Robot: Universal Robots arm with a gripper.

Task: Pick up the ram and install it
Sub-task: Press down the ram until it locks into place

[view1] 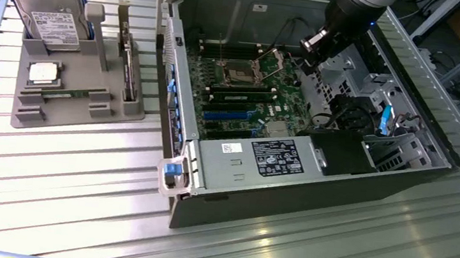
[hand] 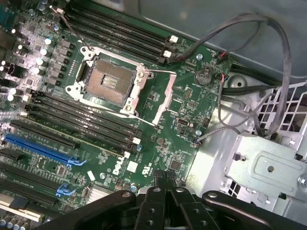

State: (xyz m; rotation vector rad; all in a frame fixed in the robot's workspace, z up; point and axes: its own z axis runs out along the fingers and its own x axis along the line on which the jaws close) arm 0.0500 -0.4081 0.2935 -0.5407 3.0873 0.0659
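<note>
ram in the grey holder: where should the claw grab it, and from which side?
Take the ram at mid-length on its upper long edge, pinching across the two thin faces and coming straight down from above. It appears to sit on edge in a slot of the grey holder, so probably only that top edge is free.

**What Is Hidden or Cut Off**

In the exterior view, the gripper's fingertips are hidden behind the arm's own body. The ram in the grey holder is too small for its chips to be made out. In the wrist view, the gripper is cut off by the picture's edge.
</note>
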